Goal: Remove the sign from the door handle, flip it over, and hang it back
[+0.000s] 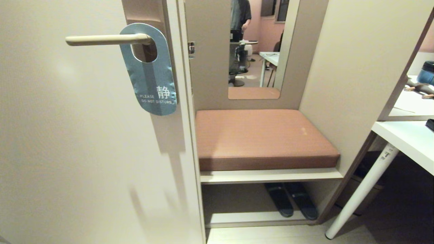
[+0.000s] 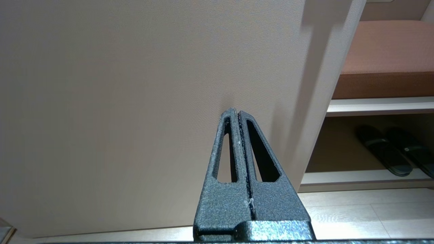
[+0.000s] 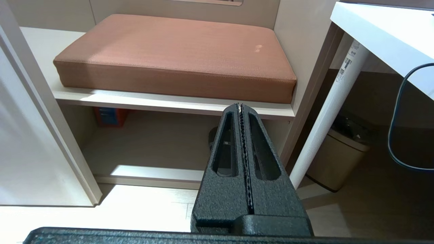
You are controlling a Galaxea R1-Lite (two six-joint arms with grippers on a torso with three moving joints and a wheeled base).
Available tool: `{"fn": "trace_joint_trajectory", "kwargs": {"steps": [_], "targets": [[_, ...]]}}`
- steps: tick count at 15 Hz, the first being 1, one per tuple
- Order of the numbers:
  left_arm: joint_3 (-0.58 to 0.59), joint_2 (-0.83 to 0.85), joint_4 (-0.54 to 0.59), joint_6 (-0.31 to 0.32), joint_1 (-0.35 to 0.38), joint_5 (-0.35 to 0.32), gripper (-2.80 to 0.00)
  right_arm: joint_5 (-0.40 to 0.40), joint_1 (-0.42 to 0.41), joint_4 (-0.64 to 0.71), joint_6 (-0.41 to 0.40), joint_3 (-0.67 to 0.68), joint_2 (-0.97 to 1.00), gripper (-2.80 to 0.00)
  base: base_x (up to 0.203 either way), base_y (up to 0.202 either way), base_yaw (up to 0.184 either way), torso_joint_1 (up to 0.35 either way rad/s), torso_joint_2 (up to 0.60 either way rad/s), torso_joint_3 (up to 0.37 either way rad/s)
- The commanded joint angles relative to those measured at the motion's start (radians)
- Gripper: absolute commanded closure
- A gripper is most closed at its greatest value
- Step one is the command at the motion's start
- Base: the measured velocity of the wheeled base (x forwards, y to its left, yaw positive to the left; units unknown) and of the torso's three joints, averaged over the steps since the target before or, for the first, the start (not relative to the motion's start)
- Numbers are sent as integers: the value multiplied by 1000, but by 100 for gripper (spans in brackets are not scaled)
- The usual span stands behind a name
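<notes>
Nearest the head camera, the pale door fills the left half of the view, and neither arm is seen there. High on it the door handle runs level from its brown backplate, and the sign is hung on it close to the elbow, its oval hole threaded by the lever, its blue-grey "PLEASE DO NOT DISTURB" face turned outward and its body tilted slightly. The step in hand is judged to be the first reach, with nothing yet removed. To do it well, the lower end of the sign should be pinched and the card slid along the lever toward its free end, not pulled straight off. Beside the door a cushioned bench is set in an alcove, slippers are stored beneath it, a mirror above reflects a person standing in the room, and a white table stands at the right. In the left wrist view the left gripper is clenched on nothing, its tips pointed at the bare lower door; the sign is not seen from here, so a raise is judged necessary. In the right wrist view the right gripper is likewise pressed closed and empty, parked facing the bench shelf, with a bin beside the table leg. Nothing is seen blocking the handle.
</notes>
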Motion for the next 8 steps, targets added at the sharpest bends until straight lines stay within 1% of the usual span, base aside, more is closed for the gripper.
{"fn": "trace_joint_trajectory", "kwargs": {"steps": [1,8], "targets": [[0,0,0,1,0,0,0,0,0,0,-1,0,2,0,0,0,0,0,0,0],[0,0,0,0,0,0,0,0,0,-1,-3,0,2,0,0,0,0,0,0,0]]}}
